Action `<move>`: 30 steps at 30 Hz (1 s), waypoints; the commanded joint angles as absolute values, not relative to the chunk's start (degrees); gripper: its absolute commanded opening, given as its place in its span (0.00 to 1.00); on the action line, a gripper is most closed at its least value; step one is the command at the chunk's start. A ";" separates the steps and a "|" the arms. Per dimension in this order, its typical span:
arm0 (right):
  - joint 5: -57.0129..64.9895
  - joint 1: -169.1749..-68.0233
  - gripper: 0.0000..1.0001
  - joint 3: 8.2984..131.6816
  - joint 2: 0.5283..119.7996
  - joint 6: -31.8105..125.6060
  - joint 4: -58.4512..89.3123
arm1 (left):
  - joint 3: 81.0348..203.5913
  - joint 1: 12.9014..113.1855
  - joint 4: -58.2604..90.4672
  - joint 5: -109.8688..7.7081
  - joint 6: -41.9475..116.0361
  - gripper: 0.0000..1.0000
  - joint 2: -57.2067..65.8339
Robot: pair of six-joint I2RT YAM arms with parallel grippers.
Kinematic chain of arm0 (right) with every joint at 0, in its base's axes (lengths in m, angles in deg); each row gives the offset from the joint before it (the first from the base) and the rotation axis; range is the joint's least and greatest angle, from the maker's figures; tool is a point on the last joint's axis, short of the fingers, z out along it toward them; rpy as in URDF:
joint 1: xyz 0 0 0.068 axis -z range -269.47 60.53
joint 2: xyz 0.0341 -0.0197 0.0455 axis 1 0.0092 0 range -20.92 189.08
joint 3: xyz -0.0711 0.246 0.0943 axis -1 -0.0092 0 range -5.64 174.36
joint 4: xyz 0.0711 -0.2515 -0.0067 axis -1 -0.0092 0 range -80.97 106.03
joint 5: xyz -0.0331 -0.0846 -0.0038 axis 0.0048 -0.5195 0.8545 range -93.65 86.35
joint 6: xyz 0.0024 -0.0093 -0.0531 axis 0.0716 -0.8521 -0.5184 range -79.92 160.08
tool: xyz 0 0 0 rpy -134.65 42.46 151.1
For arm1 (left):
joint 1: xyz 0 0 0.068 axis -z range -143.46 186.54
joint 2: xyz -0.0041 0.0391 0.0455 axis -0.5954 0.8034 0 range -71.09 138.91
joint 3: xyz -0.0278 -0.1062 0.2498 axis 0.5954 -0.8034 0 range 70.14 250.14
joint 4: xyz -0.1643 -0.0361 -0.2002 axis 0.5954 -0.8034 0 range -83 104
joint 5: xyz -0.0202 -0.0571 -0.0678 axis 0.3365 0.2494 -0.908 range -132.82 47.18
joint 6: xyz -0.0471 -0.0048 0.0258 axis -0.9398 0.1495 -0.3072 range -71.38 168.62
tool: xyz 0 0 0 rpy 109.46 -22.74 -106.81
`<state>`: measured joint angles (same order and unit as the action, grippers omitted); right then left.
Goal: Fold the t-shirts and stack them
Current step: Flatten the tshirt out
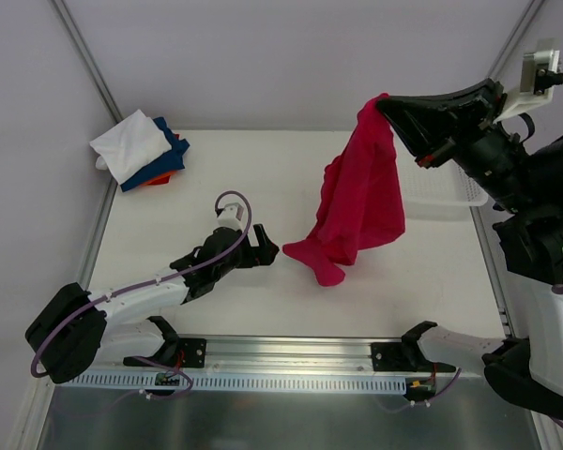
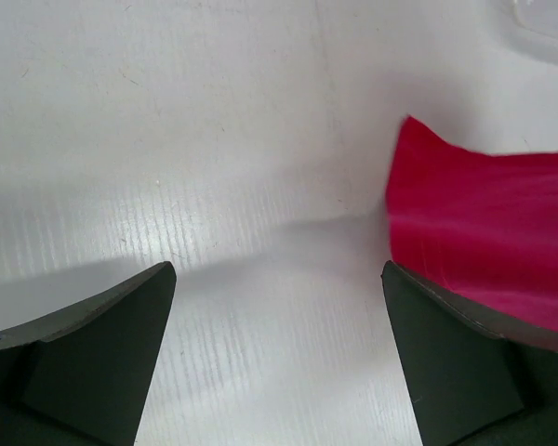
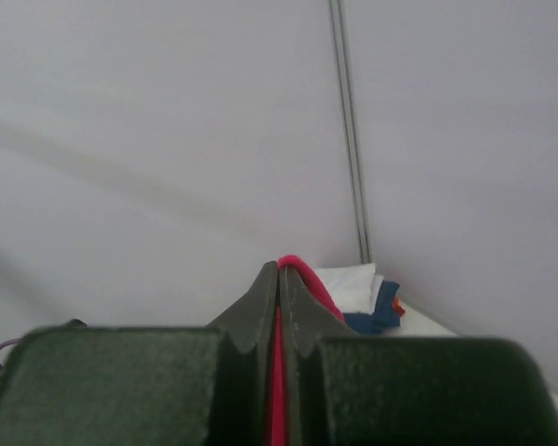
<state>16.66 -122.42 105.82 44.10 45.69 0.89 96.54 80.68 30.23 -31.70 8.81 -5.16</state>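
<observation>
Pinching the red shirt point(image 1: 357, 197) tightly by an edge, your right hand point(image 1: 385, 103) is holding it high so it is hanging in loose folds, its tail touching the counter point(image 1: 263, 178). Your left hand point(image 1: 266, 251) is hovering wide apart and empty beside that tail, likely to catch it.

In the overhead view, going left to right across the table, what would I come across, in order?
folded t-shirt stack → left hand, open and low over the table → red t-shirt, hanging with its lower end on the table → white basket
</observation>
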 commanded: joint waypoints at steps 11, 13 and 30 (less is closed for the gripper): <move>15.34 -122.78 0.00 104.84 38.59 51.86 24.19 | 93.96 80.23 35.18 -29.90 6.70 0.94 -8.16; 14.20 -122.70 0.01 105.18 38.76 51.60 23.94 | 93.88 80.23 35.18 -29.90 6.87 0.94 -8.51; 18.76 -122.69 0.01 106.07 50.45 52.74 13.65 | 95.89 80.23 32.11 -30.16 7.84 0.95 -16.85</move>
<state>17.38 -122.42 105.51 51.86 51.83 11.10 93.35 80.68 32.50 -30.74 7.43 -13.07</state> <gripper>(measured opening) 0.011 0.945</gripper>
